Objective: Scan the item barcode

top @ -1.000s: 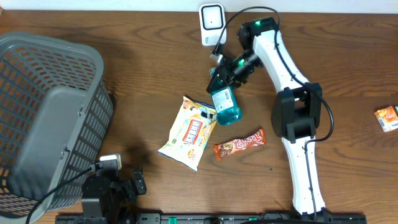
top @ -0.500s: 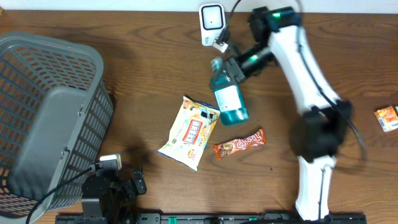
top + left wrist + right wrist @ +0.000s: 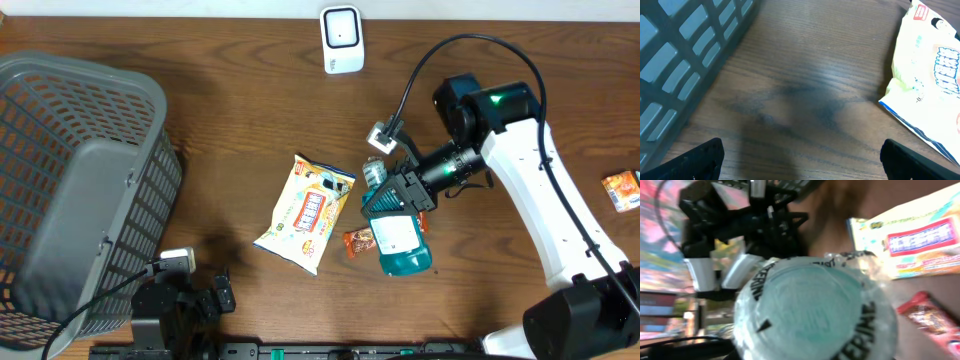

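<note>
From overhead, the right gripper (image 3: 412, 188) is closed on the neck end of the mouthwash bottle (image 3: 398, 238). The bottle hangs slanted above the middle of the table (image 3: 250, 110), its cap toward the snack bag (image 3: 305, 212) and its teal base toward the near edge. It covers part of the red candy bar (image 3: 357, 240). The white scanner (image 3: 341, 38) stands at the far edge, well apart from the bottle. The grey basket (image 3: 60, 130) fills the left side, and an orange packet (image 3: 622, 190) sits at the right edge.

The right wrist view shows what the overhead one hides: the bottle's pale teal cap (image 3: 815, 315) seen end-on, with black lettering round its rim. The snack bag and candy bar lie blurred behind it to the right. The fingers themselves cannot be made out here.

The left wrist view shows the left gripper (image 3: 800, 157): its two dark fingertips (image 3: 705, 155) sit in the lower corners, spread wide with nothing between them, over bare wood between the basket wall and a corner of the snack bag
</note>
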